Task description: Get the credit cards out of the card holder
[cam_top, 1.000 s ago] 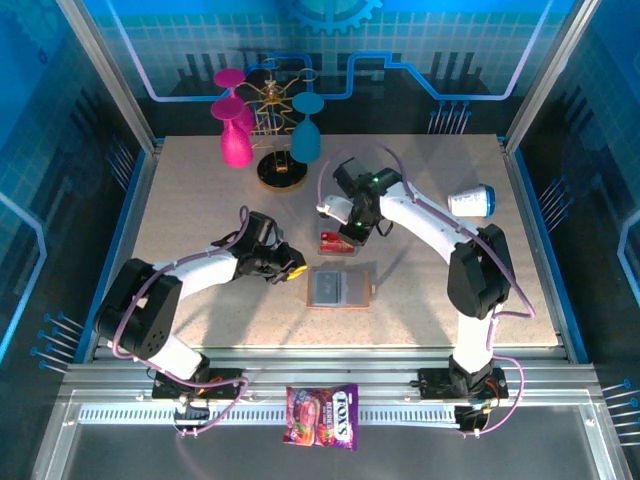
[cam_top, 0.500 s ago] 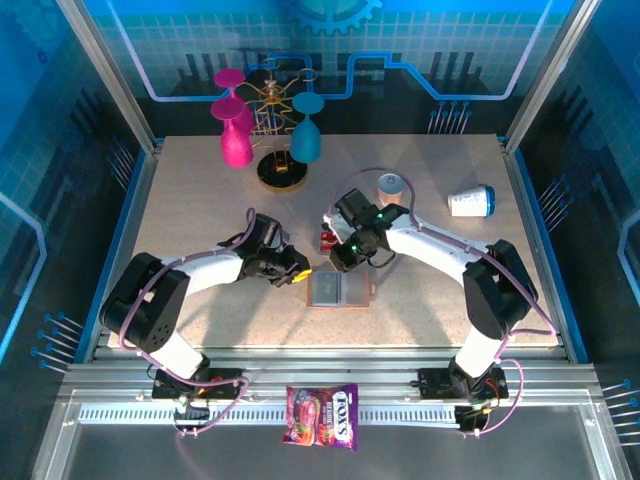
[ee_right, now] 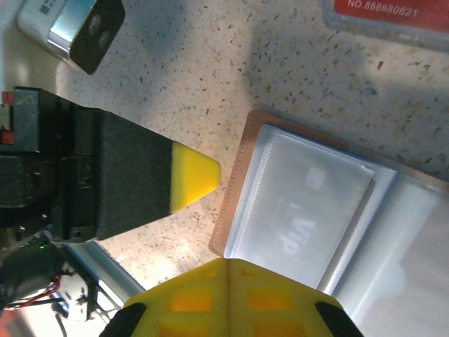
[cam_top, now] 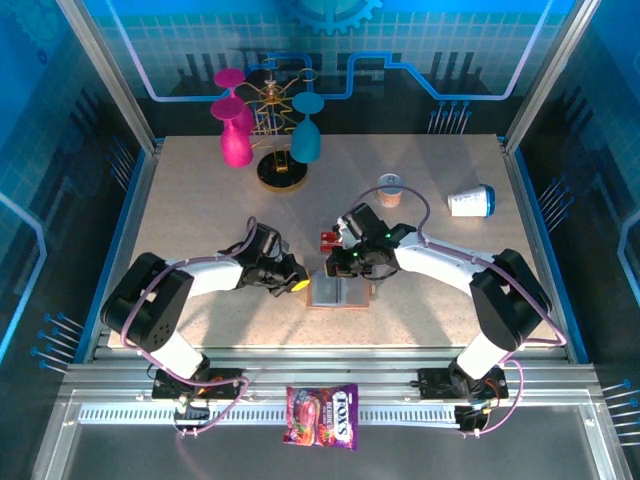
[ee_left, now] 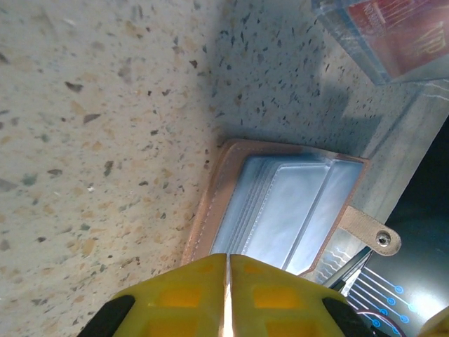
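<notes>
Left pincer (ee_left: 228, 258) and right pincer (ee_right: 228, 262), both closed tight and empty, hover at the open card holder (cam_top: 340, 291) on the counter (cam_top: 200, 200). The holder lies just right of the left pincer and beneath the right one. Red credit cards (cam_top: 330, 241) lie just beyond the right pincer.

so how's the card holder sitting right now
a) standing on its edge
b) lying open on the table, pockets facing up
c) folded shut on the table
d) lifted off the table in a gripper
b: the card holder lies spread open and flat on the table, and both wrist views look at a slant into its clear pockets.
</notes>
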`<control>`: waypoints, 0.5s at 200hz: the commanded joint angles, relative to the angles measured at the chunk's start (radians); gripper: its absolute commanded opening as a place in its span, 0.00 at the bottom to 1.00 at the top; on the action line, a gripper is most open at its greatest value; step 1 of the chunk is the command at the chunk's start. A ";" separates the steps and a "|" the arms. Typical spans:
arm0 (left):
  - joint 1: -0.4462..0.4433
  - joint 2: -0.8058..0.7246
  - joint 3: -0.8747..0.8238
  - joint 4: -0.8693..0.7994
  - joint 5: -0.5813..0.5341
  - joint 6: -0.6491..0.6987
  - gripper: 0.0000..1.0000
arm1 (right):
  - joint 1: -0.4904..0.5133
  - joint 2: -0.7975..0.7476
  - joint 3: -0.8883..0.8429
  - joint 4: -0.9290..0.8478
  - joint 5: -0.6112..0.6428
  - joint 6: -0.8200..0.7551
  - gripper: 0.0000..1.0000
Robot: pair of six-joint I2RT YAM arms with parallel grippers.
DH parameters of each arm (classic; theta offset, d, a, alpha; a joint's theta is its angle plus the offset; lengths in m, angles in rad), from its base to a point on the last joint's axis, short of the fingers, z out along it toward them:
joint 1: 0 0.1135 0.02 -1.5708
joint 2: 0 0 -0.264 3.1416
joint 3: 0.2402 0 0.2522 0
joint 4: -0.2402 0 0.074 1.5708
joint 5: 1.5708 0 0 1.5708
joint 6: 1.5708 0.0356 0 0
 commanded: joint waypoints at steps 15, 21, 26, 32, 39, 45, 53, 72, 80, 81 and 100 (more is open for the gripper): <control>-0.018 0.034 -0.010 0.035 0.041 -0.011 0.10 | -0.013 0.048 -0.016 0.033 -0.087 0.086 0.06; -0.019 0.038 -0.008 0.037 0.042 -0.012 0.10 | -0.014 0.051 -0.021 0.040 -0.089 0.089 0.07; -0.020 0.041 -0.008 0.040 0.045 -0.014 0.10 | -0.015 0.054 -0.023 0.043 -0.093 0.089 0.08; -0.021 0.043 -0.008 0.042 0.045 -0.015 0.10 | -0.017 0.059 -0.025 0.048 -0.100 0.093 0.09; -0.021 0.045 -0.007 0.042 0.046 -0.015 0.10 | -0.018 0.067 -0.025 0.052 -0.108 0.098 0.10; -0.023 0.048 -0.005 0.042 0.047 -0.015 0.10 | -0.021 0.073 -0.026 0.056 -0.111 0.103 0.11; -0.023 0.051 -0.004 0.038 0.049 -0.013 0.10 | -0.021 0.078 -0.028 0.064 -0.114 0.110 0.12; -0.023 0.059 0.004 -0.002 0.041 0.000 0.10 | -0.022 0.092 -0.031 0.076 -0.121 0.123 0.14; -0.023 0.061 0.000 -0.006 0.038 0.000 0.10 | -0.022 0.098 -0.031 0.078 -0.121 0.126 0.15; -0.023 0.061 0.000 -0.006 0.037 0.000 0.10 | -0.022 0.098 -0.031 0.078 -0.121 0.126 0.16; -0.023 0.065 -0.004 -0.008 0.037 0.000 0.10 | -0.023 0.114 -0.025 0.078 -0.127 0.130 0.18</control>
